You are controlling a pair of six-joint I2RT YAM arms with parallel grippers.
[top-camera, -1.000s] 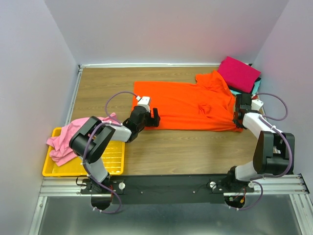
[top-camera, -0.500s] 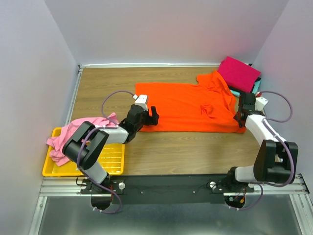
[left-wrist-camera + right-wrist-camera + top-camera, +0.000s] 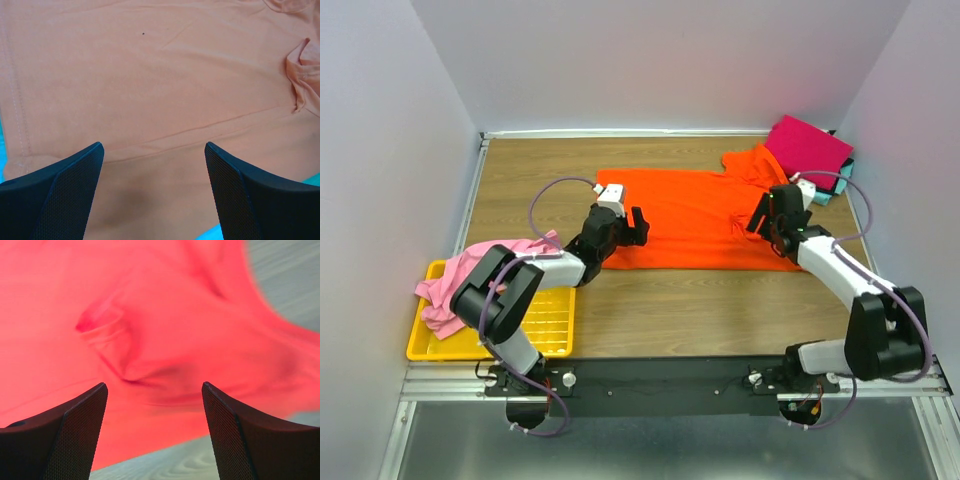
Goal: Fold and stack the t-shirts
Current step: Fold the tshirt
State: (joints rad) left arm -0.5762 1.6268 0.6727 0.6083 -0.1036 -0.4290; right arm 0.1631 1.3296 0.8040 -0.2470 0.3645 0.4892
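Since a second ago, the right gripper has left the orange t-shirt's near-right corner and swung inward over the cloth. Its jaws are now spread apart and hold nothing, and a small raised pucker lies just ahead of them. The shirt itself lies spread flat across the middle of the table. The left gripper hovers over the shirt's left edge, jaws likewise wide with nothing between them. A folded magenta t-shirt sits at the far-right corner. The pink t-shirt lies bunched on the yellow tray.
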